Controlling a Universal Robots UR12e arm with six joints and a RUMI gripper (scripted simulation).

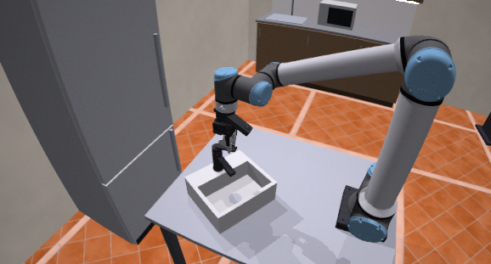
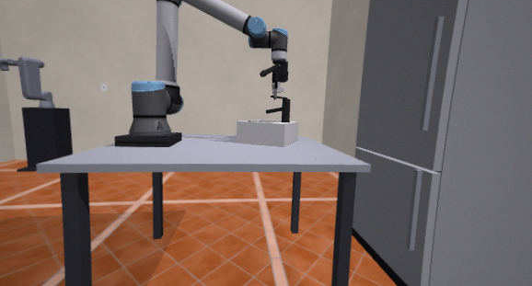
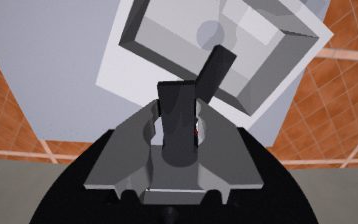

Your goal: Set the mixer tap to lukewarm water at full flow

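pincer (image 3: 179, 129) comes straight down over the tap (image 1: 218, 158) and is pinching its dark lever (image 3: 178, 120), one finger on each side. tap stands at the back rim of the white sink (image 1: 204, 201), spout (image 1: 228, 169) reaching out over the basin. sink sits on the grey worktop (image 1: 314, 170), near the fridge (image 1: 85, 93).

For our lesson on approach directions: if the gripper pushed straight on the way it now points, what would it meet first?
The gripper points down and is already shut on the tap lever, so it would press the lever onto the tap body; depth beneath is unclear.
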